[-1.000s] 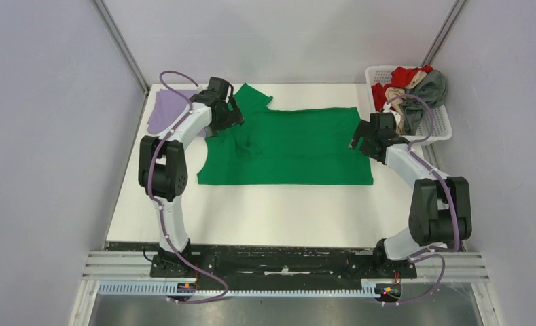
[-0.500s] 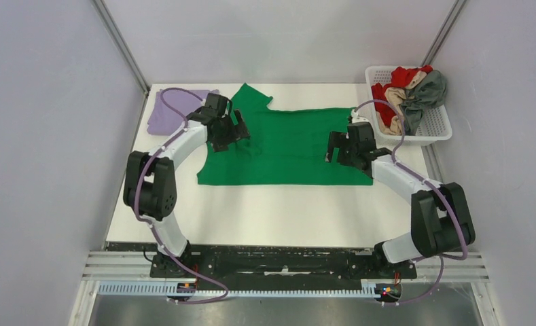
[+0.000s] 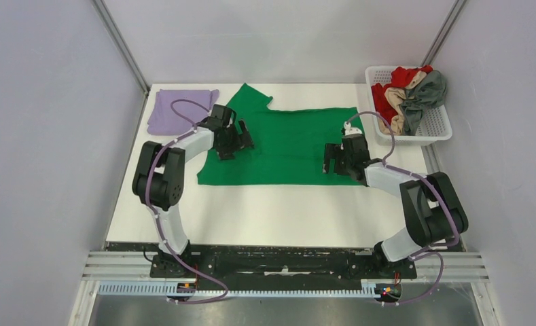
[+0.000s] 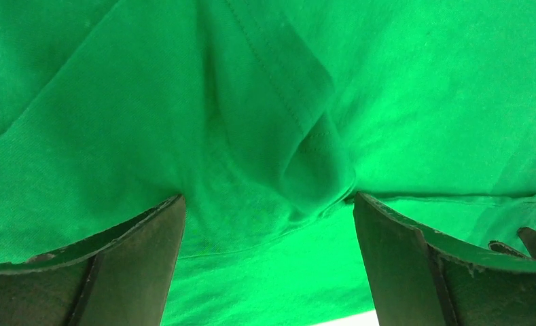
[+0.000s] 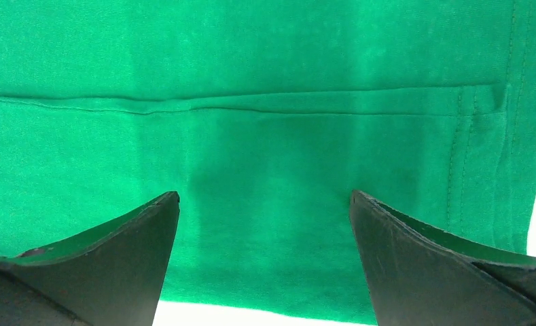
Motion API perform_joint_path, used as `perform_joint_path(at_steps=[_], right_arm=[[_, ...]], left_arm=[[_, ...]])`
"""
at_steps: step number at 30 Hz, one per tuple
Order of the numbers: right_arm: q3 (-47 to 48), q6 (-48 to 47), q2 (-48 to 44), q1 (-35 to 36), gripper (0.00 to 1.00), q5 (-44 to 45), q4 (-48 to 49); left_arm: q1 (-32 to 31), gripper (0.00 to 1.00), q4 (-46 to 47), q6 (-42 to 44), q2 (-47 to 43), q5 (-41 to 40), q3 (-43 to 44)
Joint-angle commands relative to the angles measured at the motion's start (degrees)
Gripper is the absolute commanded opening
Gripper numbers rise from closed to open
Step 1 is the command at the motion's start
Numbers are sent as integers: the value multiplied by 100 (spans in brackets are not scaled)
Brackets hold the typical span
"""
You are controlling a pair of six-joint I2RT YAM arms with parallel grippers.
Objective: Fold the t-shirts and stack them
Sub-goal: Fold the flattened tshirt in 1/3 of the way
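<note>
The bright green t-shirt (image 3: 285,146) lies spread flat in the middle of the white table, one sleeve pointing to the back left. My left gripper (image 3: 236,139) is open and low over its left part, above a bunched fold (image 4: 306,156). My right gripper (image 3: 334,157) is open and low over the shirt's right near part, close to the hem (image 5: 265,102). The lavender t-shirt (image 3: 173,111) lies folded at the back left corner. Red, beige and dark grey t-shirts (image 3: 409,92) are piled in the basket.
The white lattice basket (image 3: 439,125) stands at the back right, on the table. Grey walls close in on the left, back and right. The white table (image 3: 265,210) shows bare in front of the green shirt.
Both grippers have moved inward and toward the near side, from the shirt's outer edges onto the green fabric. The shirt still looks bunched at its left side.
</note>
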Motion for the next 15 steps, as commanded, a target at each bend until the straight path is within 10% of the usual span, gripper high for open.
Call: perform_joint_path(at_steps=[1, 15], right_arm=[[-749, 54, -207, 28, 98, -22, -227], [-2824, 854, -3018, 871, 98, -138, -2177]], left_arm=[[-16, 100, 63, -56, -226, -62, -860], [-749, 100, -177, -879, -2926, -785, -3883]])
